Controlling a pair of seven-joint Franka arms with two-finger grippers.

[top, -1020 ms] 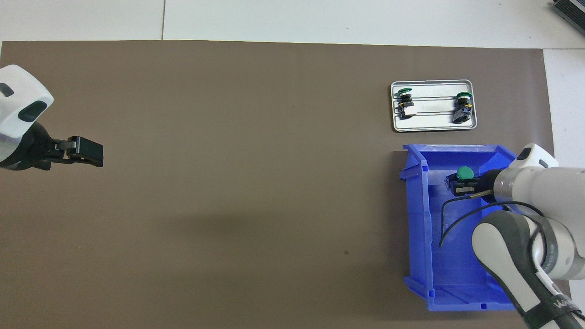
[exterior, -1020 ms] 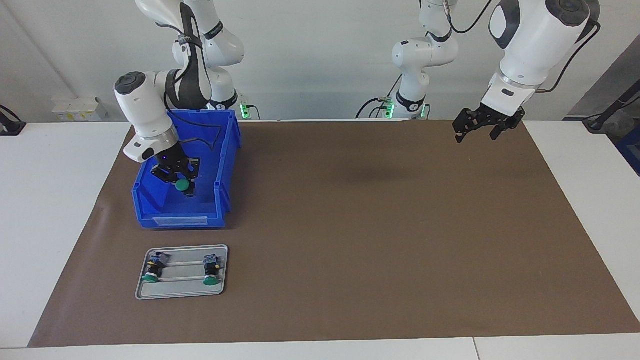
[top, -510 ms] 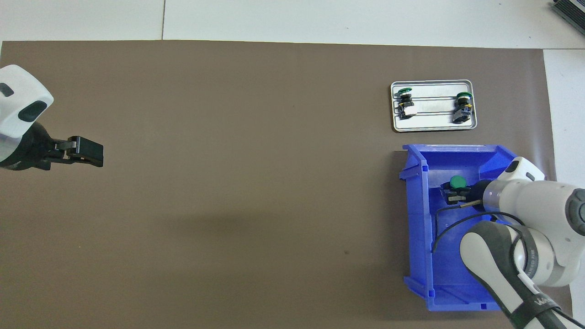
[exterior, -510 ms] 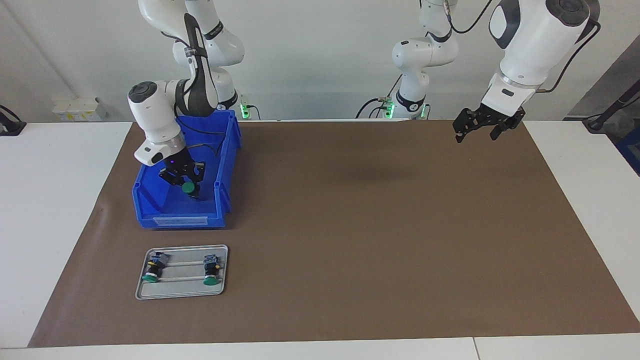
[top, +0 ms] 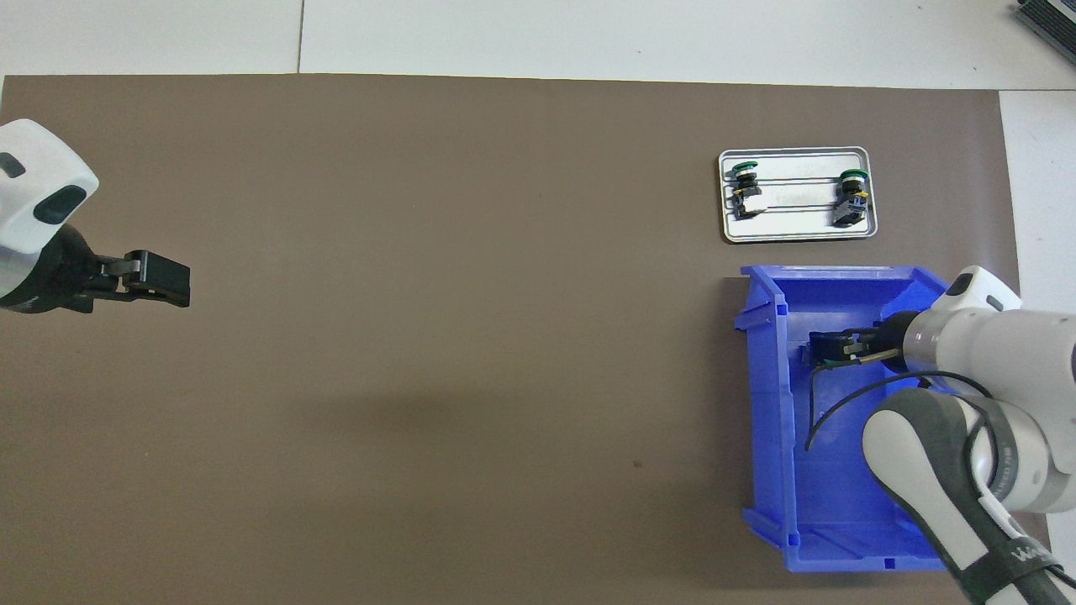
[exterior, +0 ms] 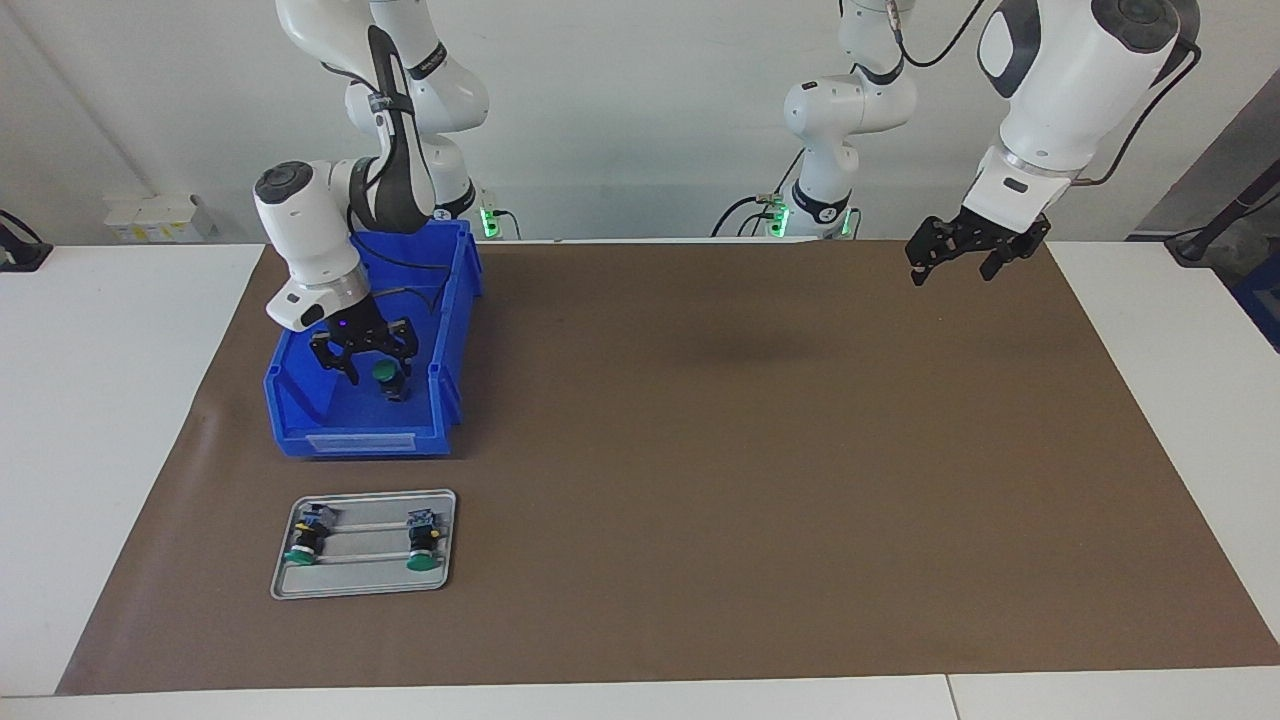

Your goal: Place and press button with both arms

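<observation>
Bare brown mat (exterior: 700, 450) mid-table; blue bin (exterior: 450, 330) and tray (exterior: 365, 592) toward right arm's end.

Green-capped button (exterior: 384, 372) lies inside blue bin (exterior: 300, 420).

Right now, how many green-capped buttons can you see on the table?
3. Two lie on the metal tray: one at its outer end, one toward the table's middle. The third button sits in the blue bin, under the right gripper. The arm may hide others.

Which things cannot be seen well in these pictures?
- Button in the blue bin: the overhead view hides it under the right tool.
- Whether it stands or lies: too small in the facing view.
- Two buttons on the tray: details too small.
</observation>
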